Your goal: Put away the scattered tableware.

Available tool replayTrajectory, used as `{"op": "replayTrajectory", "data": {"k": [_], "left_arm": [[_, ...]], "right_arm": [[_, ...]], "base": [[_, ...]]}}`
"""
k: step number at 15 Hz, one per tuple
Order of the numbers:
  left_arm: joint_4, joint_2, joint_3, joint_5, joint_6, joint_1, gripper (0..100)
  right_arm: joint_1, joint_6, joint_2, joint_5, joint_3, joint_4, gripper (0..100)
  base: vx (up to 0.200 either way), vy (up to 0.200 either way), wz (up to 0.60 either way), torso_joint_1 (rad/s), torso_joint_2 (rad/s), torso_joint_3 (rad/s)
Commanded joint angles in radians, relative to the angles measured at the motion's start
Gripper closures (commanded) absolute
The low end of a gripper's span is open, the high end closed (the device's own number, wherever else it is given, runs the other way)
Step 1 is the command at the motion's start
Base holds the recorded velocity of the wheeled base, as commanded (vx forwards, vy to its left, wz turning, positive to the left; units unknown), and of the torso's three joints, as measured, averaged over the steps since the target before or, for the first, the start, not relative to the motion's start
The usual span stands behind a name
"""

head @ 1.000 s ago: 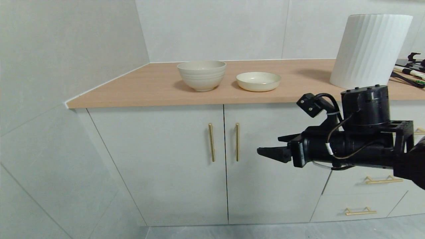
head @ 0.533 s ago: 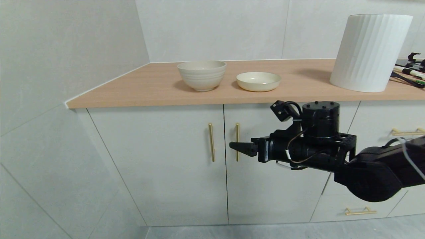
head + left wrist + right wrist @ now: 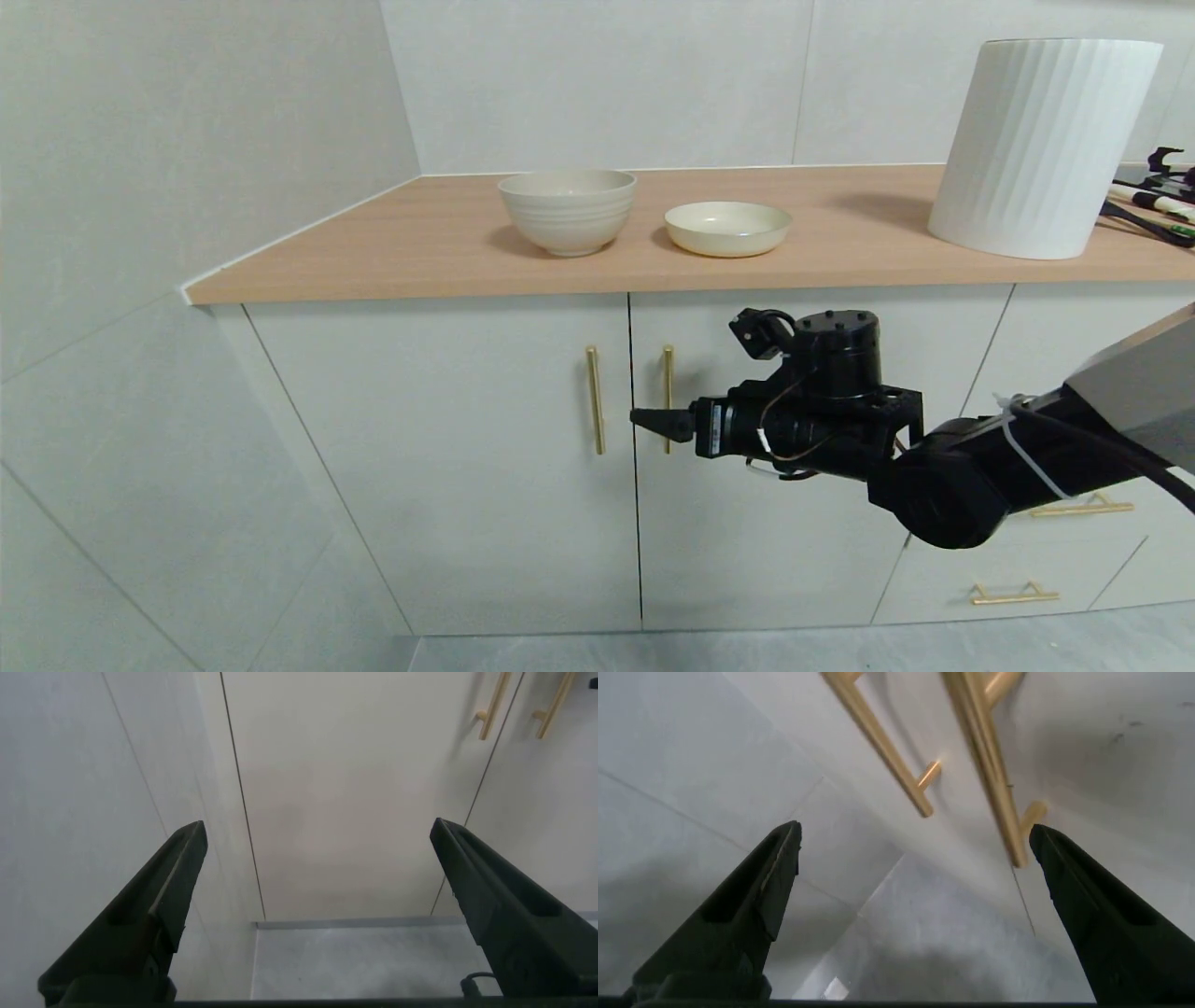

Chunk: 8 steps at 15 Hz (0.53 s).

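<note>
A ribbed beige bowl (image 3: 567, 210) and a shallow cream dish (image 3: 727, 228) stand side by side on the wooden countertop (image 3: 420, 252). Below them are two pale cabinet doors, the left with gold handle (image 3: 595, 399) and the right with gold handle (image 3: 667, 392). My right gripper (image 3: 653, 422) is held level in front of the doors, its tip at the right door's handle. In the right wrist view the right gripper (image 3: 913, 835) stands open, with both gold handles (image 3: 990, 765) close ahead. My left gripper (image 3: 318, 831) is open, low before the cabinet base.
A tall white ribbed container (image 3: 1041, 145) stands at the counter's right, with dark utensils (image 3: 1153, 201) beyond it. Drawers with gold pulls (image 3: 1013, 593) lie right of the doors. A tiled wall (image 3: 140, 280) closes the left side. Grey floor (image 3: 355, 961) lies below.
My right arm has swung left and lower, from in front of the drawers to the cabinet doors. Its gripper tip now sits at the right door's handle.
</note>
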Motion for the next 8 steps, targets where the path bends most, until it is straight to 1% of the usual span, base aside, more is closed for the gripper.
{"op": "replayTrajectory", "data": {"k": [1, 3, 8], "left_arm": [[-0.001, 0.000, 0.000, 0.000, 0.000, 0.000, 0], [0.001, 0.000, 0.000, 0.000, 0.000, 0.000, 0], [-0.001, 0.000, 0.000, 0.000, -0.001, 0.000, 0]], "right_arm": [[0.002, 0.010, 0.036, 0.001, -0.006, -0.026, 0], [0.002, 0.040, 0.071, -0.012, -0.017, -0.081, 0], [0.002, 0.068, 0.108, -0.021, -0.032, -0.116, 0]], "base": [[0.000, 0.000, 0.00, 0.000, 0.00, 0.000], [0.000, 0.000, 0.00, 0.000, 0.00, 0.000], [0.000, 0.000, 0.00, 0.000, 0.00, 0.000]]}}
